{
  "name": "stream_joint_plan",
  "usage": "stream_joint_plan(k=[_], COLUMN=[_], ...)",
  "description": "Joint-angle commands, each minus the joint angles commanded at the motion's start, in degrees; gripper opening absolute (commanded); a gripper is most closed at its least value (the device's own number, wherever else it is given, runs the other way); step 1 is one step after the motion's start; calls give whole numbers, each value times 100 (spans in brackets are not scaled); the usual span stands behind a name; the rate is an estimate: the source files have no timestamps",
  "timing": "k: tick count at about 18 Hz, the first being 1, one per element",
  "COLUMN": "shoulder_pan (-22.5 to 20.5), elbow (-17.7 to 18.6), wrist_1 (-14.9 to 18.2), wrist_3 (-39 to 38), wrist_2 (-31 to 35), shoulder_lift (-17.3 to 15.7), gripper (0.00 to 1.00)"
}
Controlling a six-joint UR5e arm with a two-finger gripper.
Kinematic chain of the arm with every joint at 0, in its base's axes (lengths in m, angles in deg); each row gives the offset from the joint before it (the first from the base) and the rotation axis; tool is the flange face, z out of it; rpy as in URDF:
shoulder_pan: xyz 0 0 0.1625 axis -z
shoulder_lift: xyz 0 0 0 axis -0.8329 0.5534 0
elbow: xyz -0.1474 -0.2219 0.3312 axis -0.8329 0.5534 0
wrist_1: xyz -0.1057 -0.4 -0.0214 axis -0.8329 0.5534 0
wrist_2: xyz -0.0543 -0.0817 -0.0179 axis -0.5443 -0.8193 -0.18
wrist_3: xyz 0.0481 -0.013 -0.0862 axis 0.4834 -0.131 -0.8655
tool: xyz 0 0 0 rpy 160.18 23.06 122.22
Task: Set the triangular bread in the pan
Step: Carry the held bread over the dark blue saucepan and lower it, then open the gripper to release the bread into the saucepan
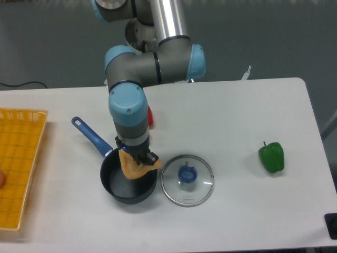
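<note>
The pan point(117, 185) is a small dark saucepan with a long blue handle point(90, 136), standing left of the table's middle. My gripper point(138, 156) points down over the pan's right rim. It is shut on the triangular bread point(135, 167), a tan-orange slice that hangs tilted from the fingers, its lower part inside the pan's opening. I cannot tell whether the bread touches the pan's bottom.
A round glass lid point(187, 179) with a blue knob lies right beside the pan. A green bell pepper point(271, 157) sits at the right. A yellow basket point(18, 163) stands at the left edge. A red object point(150, 117) is partly hidden behind the arm.
</note>
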Motion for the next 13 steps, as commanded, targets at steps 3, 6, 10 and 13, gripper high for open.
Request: stream_joint_plan(k=[3,6,10,13], shoulder_pan=[18,88,115,115], elbow=[-9,-26,-18,-9], wrist_1=[-52,-202,-272,-272], wrist_3=[-79,-255,-264,-255], wrist_2=[-9,-9,0,0], shoulder_lift=[44,123,176,193], gripper=[15,15,15,22])
